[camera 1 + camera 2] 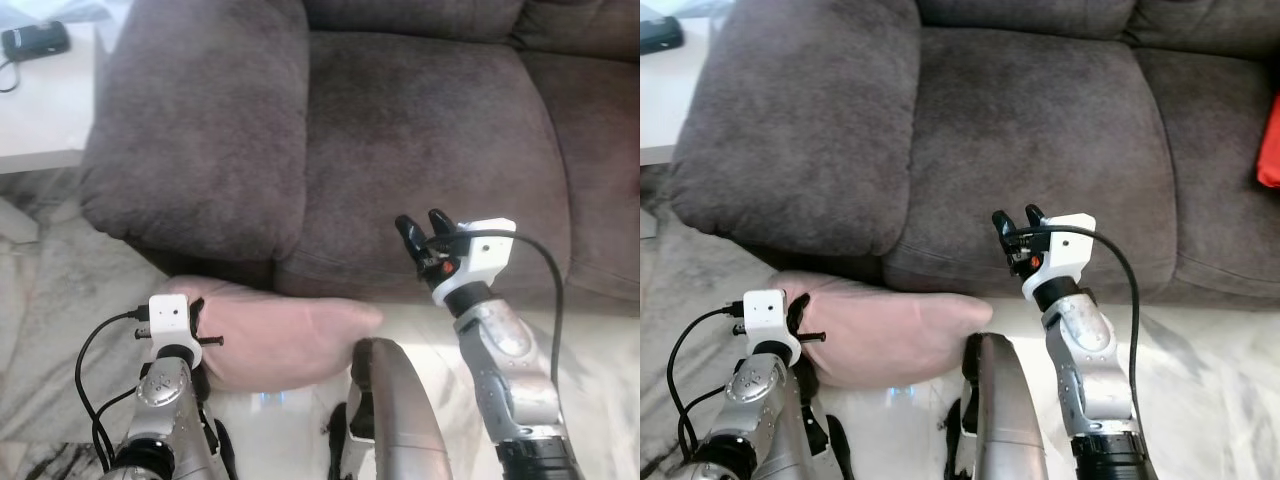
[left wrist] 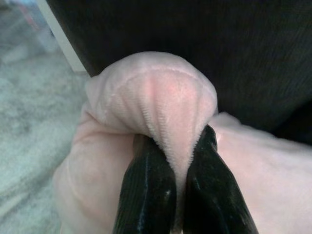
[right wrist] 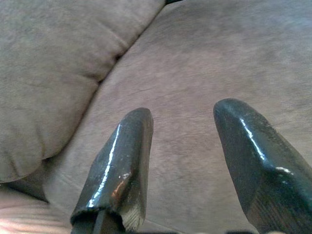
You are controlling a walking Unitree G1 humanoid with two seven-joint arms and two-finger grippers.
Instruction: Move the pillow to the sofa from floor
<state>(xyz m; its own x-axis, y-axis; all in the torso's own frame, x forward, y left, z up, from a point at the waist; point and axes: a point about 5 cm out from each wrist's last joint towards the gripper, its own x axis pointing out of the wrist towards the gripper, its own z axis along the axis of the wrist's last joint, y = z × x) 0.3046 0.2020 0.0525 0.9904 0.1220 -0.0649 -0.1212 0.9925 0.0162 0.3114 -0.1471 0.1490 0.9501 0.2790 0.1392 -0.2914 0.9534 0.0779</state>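
A pale pink pillow (image 1: 285, 340) is held up off the floor against the front of the dark brown sofa (image 1: 400, 130). My left gripper (image 2: 178, 146) is shut on a bunched fold of the pillow (image 2: 161, 97) at its left end, where the left wrist (image 1: 172, 320) sits. My right gripper (image 1: 425, 228) is raised in front of the sofa seat cushion (image 3: 204, 78), its fingers (image 3: 124, 156) open with nothing between them.
The sofa's wide armrest (image 1: 200, 120) stands to the left, above the pillow. A white table (image 1: 40, 100) with a black device (image 1: 35, 40) is at the far left. A red item (image 1: 1270, 140) lies on the sofa at the right. Marble floor (image 1: 50, 300) spreads below.
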